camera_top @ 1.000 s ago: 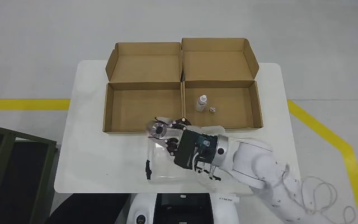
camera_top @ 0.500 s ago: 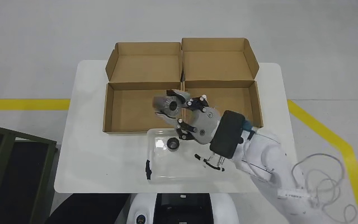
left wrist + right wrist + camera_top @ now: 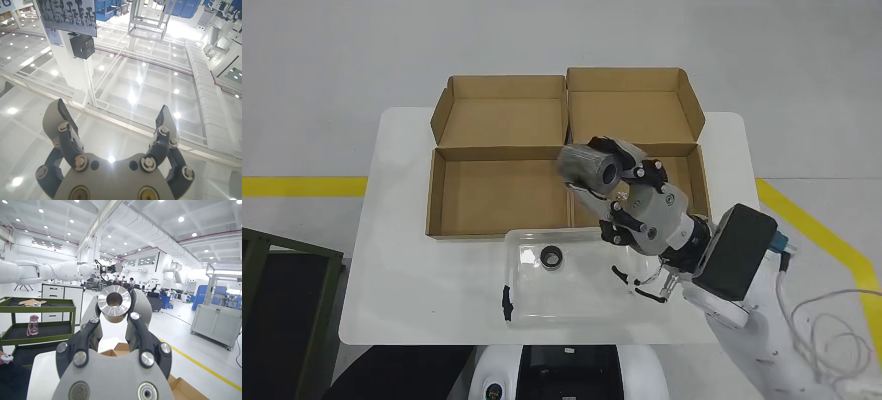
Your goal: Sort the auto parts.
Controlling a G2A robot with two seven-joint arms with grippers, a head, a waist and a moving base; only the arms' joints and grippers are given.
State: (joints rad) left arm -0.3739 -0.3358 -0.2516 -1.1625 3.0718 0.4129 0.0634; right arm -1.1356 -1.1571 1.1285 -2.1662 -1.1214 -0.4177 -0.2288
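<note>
Pinching metal cylinder (image 3: 113, 313) between right fingers (image 3: 141, 305) | shiny silver, round centre bore | left fingers (image 3: 53, 121) spread

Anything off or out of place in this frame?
Nothing stands out. The left box and right box sit square side by side, the clear tray lies flat in front of them with one black ring inside, and the right pincer holds a metal sleeve between its fingers.

The right gripper (image 3: 115, 304) has smooth, matt grey fingers (image 3: 141, 303). Between them sits a metal bushing (image 3: 114, 298), bright, its machined face finely brushed. The left gripper (image 3: 112, 111) has black, ridged pads (image 3: 69, 118). Below the right fingers lie matt brown cardboard boxes (image 3: 497, 195) and a glossy clear plastic tray (image 3: 582, 295).
</note>
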